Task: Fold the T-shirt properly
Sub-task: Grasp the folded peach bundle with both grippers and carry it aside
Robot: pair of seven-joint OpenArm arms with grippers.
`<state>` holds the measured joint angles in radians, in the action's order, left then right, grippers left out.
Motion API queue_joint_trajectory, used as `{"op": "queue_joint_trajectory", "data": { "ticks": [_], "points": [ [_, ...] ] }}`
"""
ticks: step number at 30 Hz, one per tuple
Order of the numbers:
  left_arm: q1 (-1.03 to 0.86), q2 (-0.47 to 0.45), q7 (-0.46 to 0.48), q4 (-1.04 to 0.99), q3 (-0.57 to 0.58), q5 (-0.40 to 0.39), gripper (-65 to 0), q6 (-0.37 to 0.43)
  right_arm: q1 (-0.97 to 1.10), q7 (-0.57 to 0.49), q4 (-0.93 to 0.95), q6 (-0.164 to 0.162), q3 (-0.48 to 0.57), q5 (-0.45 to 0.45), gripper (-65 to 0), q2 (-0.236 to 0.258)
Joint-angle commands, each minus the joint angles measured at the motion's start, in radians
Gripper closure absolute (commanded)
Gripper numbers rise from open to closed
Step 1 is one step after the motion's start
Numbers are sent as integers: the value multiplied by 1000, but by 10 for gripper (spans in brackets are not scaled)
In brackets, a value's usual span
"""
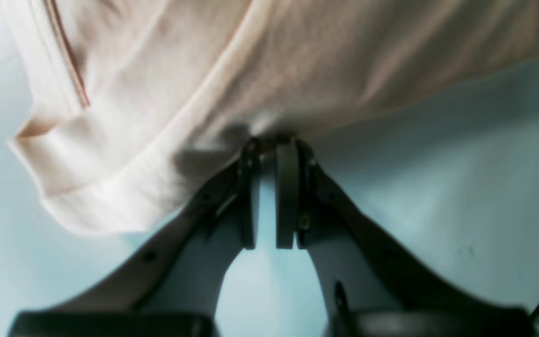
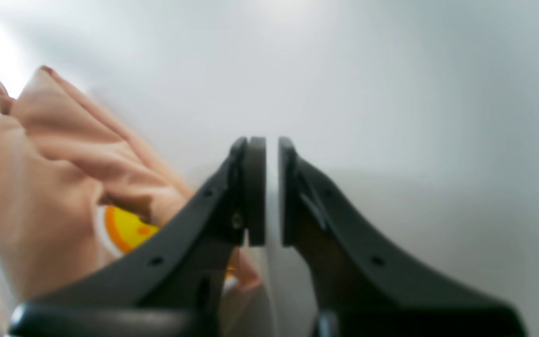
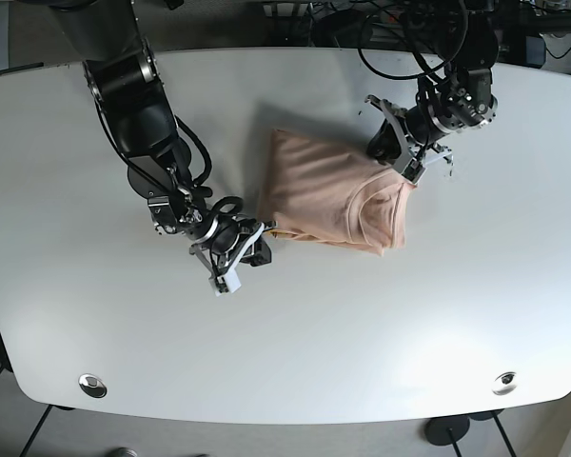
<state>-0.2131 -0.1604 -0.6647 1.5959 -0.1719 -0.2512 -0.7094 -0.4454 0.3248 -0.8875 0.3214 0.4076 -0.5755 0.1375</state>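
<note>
The peach T-shirt (image 3: pixel 324 195) lies bunched and partly folded in the middle of the white table (image 3: pixel 362 362). My left gripper (image 3: pixel 404 162) is at its right edge. In the left wrist view the jaws of this gripper (image 1: pixel 269 142) are closed to a narrow gap and the tips pinch a fold of the shirt (image 1: pixel 297 61), which hangs a little above the table. My right gripper (image 3: pixel 259 246) sits at the shirt's lower left corner. In the right wrist view this gripper (image 2: pixel 272 140) is shut and empty, with the shirt (image 2: pixel 40 178) and a yellow-orange print (image 2: pixel 124 229) to its left.
Cables and equipment lie beyond the table's far edge (image 3: pixel 381 24). Bare tabletop surrounds the shirt on all sides. Two round metal fittings (image 3: pixel 92 385) sit near the front edge.
</note>
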Motion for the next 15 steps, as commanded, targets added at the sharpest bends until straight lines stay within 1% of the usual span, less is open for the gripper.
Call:
{"op": "queue_joint_trajectory", "data": {
  "ticks": [1, 2, 5, 7, 10, 11, 12, 15],
  "points": [
    [42, -34, -28, -32, -2, 26, -43, 11, -46, -31, -20, 12, -6, -10, -36, -31],
    [62, -51, -27, -58, -2, 23, -43, 11, -46, -31, -20, 12, -3, -10, -36, -34],
    [123, -58, -27, -99, -2, 28, -43, 11, -36, -31, -22, 12, -3, -10, -36, -37],
    [171, -80, -25, -139, -1, 25, -44, 11, -5, -31, -26, 12, -8, -13, -36, -35],
    [307, -81, -20, -288, -1, 29, -47, 11, 55, -31, -92, 8, -9, -11, -35, -23],
    [372, -81, -10, -363, 1, 29, -49, 11, 87, -31, -137, 6, -9, -13, -35, 3],
    [435, -81, 23, -451, 1, 29, -49, 11, 116, -29, -178, 6, -9, -15, -35, 15],
    [558, -81, 102, -621, 28, 29, -50, 11, 193, -25, -276, 5, -9, -11, -35, 21]
  ]
}}
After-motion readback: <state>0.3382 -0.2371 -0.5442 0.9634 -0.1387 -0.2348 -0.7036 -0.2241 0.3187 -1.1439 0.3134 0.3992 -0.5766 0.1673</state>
